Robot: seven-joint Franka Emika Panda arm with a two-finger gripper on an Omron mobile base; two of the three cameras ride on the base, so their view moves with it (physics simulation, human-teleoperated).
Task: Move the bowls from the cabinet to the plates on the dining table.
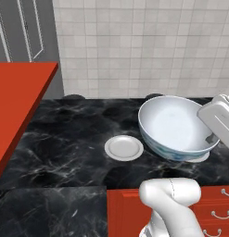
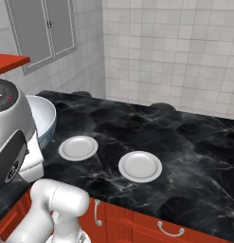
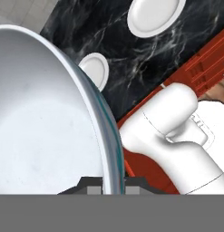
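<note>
Bowl [image 1: 174, 125] white, blue outside | end effector [image 3: 114, 181] clamped on its rim | above dining table [image 1: 65, 143], near plates [image 1: 124, 147]

Bowl [image 1: 174, 126]: plain white inside, blue pattern on the outside wall, visible along its lower edge at 6 o'clock. Two plates [image 2: 140, 166] [image 2: 78, 147]: plain white, unpatterned. Dining table [image 2: 184, 156]: glossy black marble top with thin white veining; fronts red, with silver handles [image 2: 168, 231]. Wall [image 1: 143, 46] at 12 o'clock: pale off-white square tiles, light grey joints.
</note>
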